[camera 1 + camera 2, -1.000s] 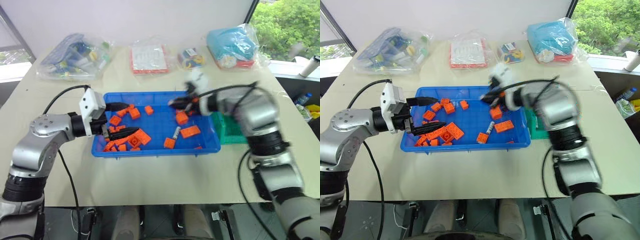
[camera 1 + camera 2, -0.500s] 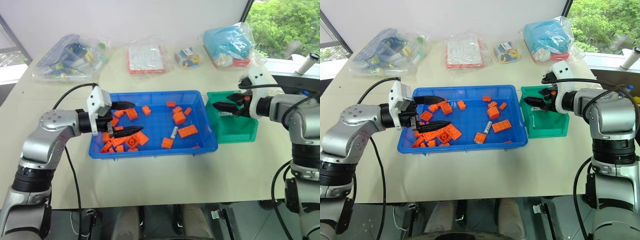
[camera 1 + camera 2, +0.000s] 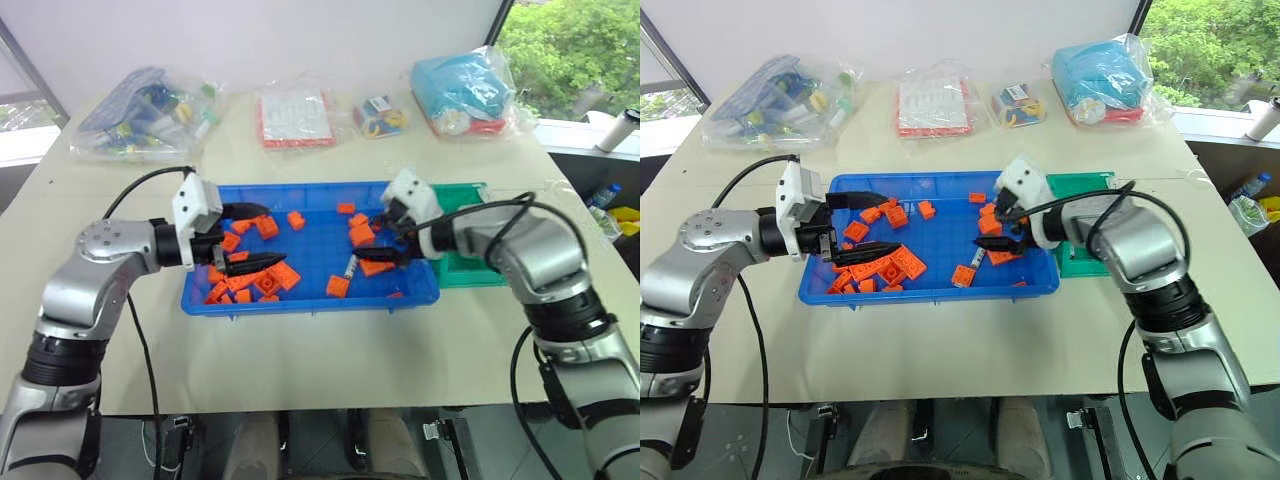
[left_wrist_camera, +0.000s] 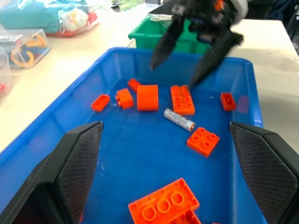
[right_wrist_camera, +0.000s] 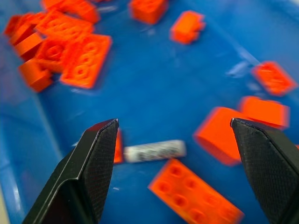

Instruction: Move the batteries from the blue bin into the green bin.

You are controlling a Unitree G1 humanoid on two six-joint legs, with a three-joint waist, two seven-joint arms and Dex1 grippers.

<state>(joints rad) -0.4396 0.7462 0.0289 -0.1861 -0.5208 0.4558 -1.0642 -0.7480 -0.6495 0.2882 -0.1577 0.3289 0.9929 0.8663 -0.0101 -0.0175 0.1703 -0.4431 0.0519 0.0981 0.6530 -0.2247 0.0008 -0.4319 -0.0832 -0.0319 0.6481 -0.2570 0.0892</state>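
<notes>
The blue bin (image 3: 300,305) lies mid-table with orange bricks scattered in it and one battery (image 3: 350,266) lying near its middle. My right gripper (image 3: 378,238) hangs open just above the bin's right part, close over that battery and touching nothing. In the right wrist view the battery (image 5: 154,150) lies between and below my open fingers (image 5: 93,158). My left gripper (image 3: 262,236) is open over the brick pile at the bin's left end, empty. The green bin (image 3: 470,262) stands against the blue bin's right side, partly hidden by my right arm. The left wrist view shows the battery (image 4: 179,120) and the right gripper (image 4: 172,74).
Orange bricks (image 3: 272,280) crowd the blue bin's left part, and more lie around the battery (image 3: 980,256). Several plastic bags (image 3: 150,110) and a blue bundle (image 3: 465,90) line the table's back. Bare tabletop (image 3: 320,360) runs in front of the bins.
My right gripper went from the blue bin to the green bin, stood nearly closed there half a second ago, and has swung back open over the battery. My left gripper stayed put.
</notes>
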